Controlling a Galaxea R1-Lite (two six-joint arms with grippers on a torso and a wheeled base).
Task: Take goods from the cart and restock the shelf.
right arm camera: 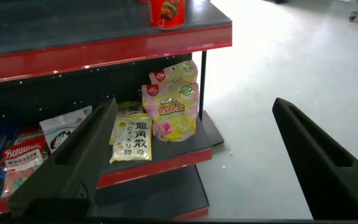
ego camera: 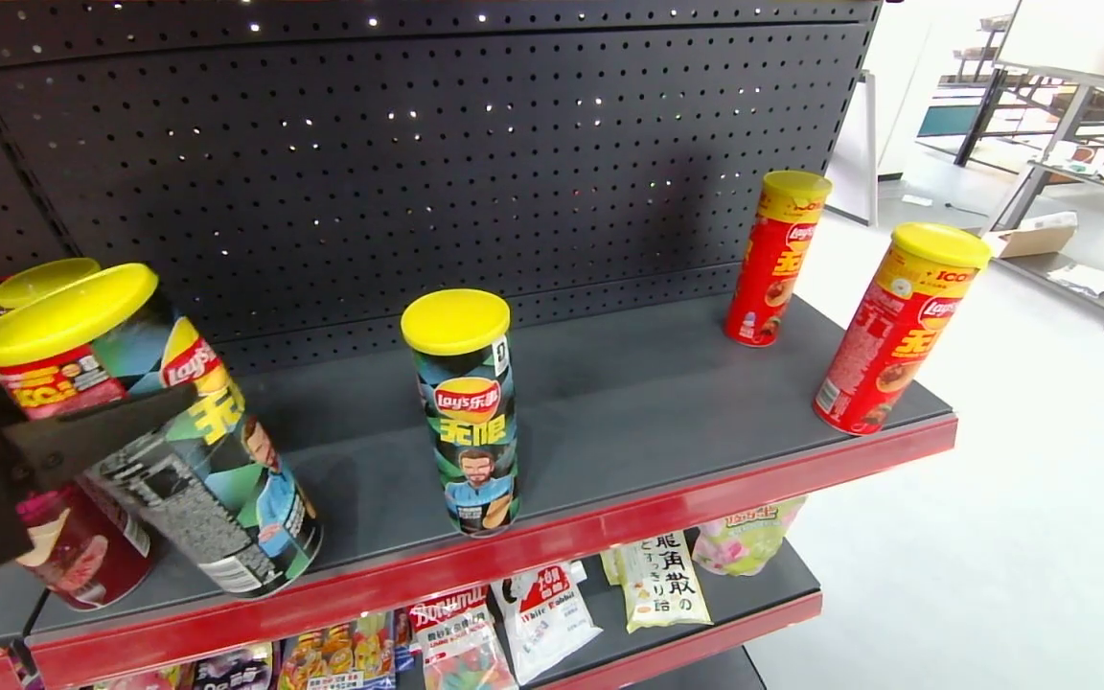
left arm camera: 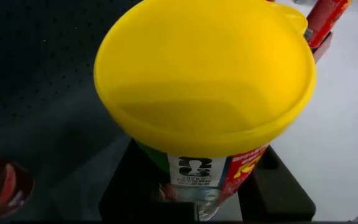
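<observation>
Restocking partly done. Clamped in the left tool: green can, tilted, low over the left end of the shelf, possibly touching it; not yet released. Already upright on the shelf: second green can, two red cans. Right tool wide open, empty.

Shelf bears a dark can, rear red can, front red can.
</observation>
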